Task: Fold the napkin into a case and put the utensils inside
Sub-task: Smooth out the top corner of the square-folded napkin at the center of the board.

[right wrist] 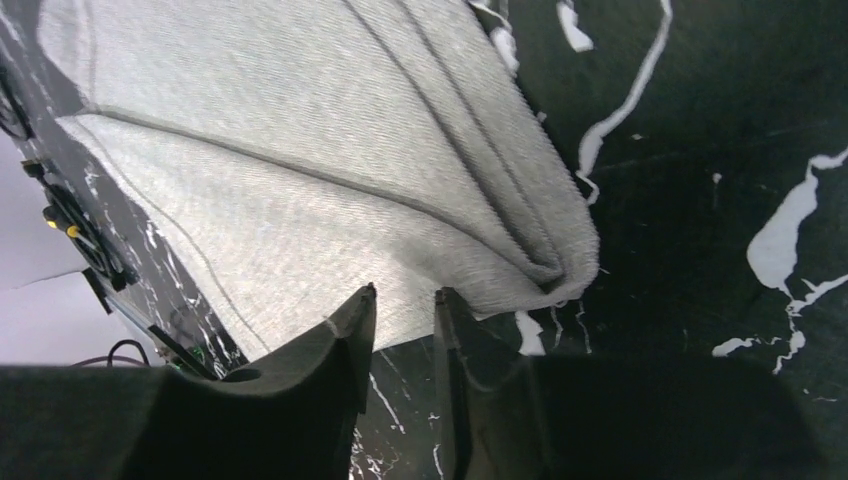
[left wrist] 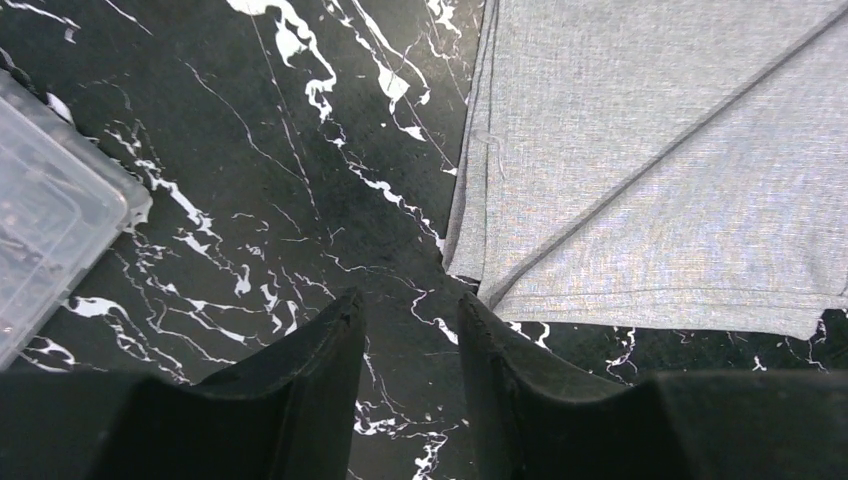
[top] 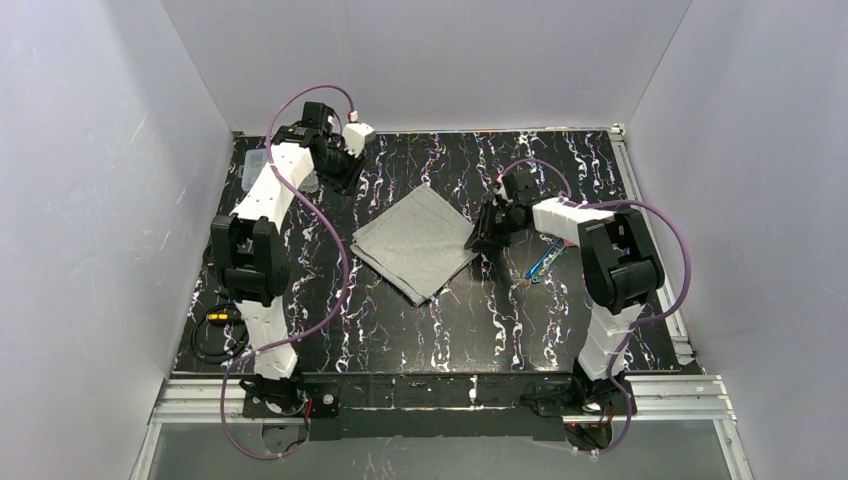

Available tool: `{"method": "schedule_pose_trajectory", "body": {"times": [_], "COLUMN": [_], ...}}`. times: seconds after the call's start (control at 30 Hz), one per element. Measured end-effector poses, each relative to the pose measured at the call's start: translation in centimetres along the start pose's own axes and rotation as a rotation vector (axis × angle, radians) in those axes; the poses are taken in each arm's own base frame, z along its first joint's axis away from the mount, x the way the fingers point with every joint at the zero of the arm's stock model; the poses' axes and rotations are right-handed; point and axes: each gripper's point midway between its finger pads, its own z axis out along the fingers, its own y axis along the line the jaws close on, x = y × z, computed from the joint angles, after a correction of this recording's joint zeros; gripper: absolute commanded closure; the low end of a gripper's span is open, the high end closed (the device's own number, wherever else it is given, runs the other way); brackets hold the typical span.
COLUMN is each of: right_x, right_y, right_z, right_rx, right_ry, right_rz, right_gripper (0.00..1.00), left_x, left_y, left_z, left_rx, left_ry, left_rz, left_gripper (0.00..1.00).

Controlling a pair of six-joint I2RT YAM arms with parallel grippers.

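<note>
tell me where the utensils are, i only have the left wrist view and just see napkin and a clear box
Observer: The utensils lie on the table, to the right of the napkin, not on it.
Operator: where's the right gripper
Observer: The right gripper is at the napkin's right corner, jaws a little apart.
Operator: is the cloth folded over there
Observer: Yes, the right wrist view shows several layers stacked at that corner.
</note>
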Motion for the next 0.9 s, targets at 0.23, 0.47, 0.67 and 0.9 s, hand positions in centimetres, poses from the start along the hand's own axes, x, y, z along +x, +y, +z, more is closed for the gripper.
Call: {"method": "schedule_pose_trajectory", "body": {"times": [0.23, 0.47, 0.67, 0.9], "right_x": [-5.1, -12.0, -9.9, -9.2], "right_y": [6.2, 15.0, 13.4, 11.3], "right_z": [-2.0, 0.6, 6.1, 8.5], "right_rx": [-0.095, -0.208, -0.169, -0.133], "right_ry": [-0.103, -0.224, -0.136, -0.094], "right_rz": [-0.151, -0.422, -0.48, -0.467], "right_gripper": [0.4, 0.43, 0.43, 0.43], "left_x": [2.0, 3.5, 5.7, 7.4], "left_y": [0.3, 0.6, -0.8, -2.2], "left_z": [2.9, 5.2, 8.8, 10.2], "left_rx": [0.026, 0.078, 0.182, 0.249], "left_ry": [0.079, 0.127, 0.19, 0.227], "left_rz": [-0.068, -0.149, -0.221, -0.257], "left_gripper": [0.73, 0.81, 0.86, 0.87]}}
